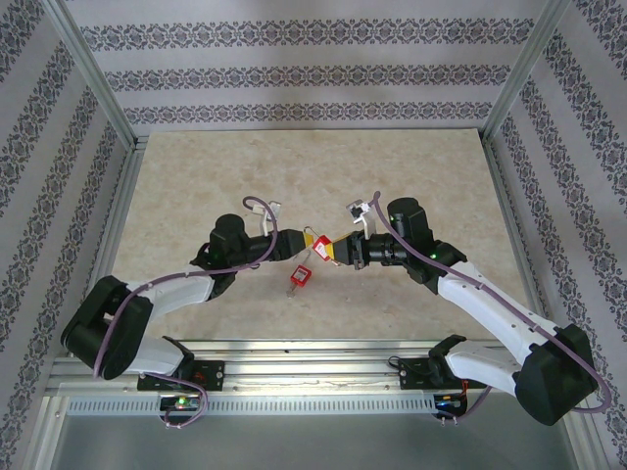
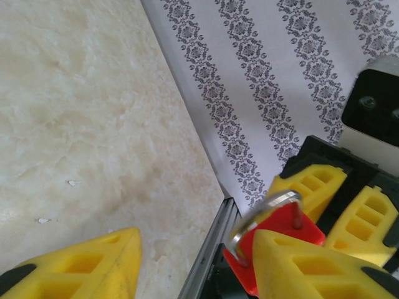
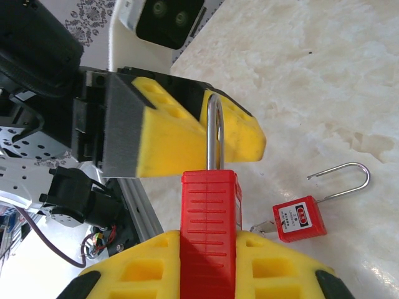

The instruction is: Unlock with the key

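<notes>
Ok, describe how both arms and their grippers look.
The left arm and right arm share white link shells, black joints and a purple cable looped alongside. The left gripper and right gripper each have black-backed yellow fingers moulded with rectangular pockets.

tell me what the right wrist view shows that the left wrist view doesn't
Right wrist: a second red padlock lying on the table. Left wrist: the left gripper spread wide, plus the right arm's black housing. Both: the held red padlock in the right gripper, its steel shackle, the table and the patterned wall.
</notes>
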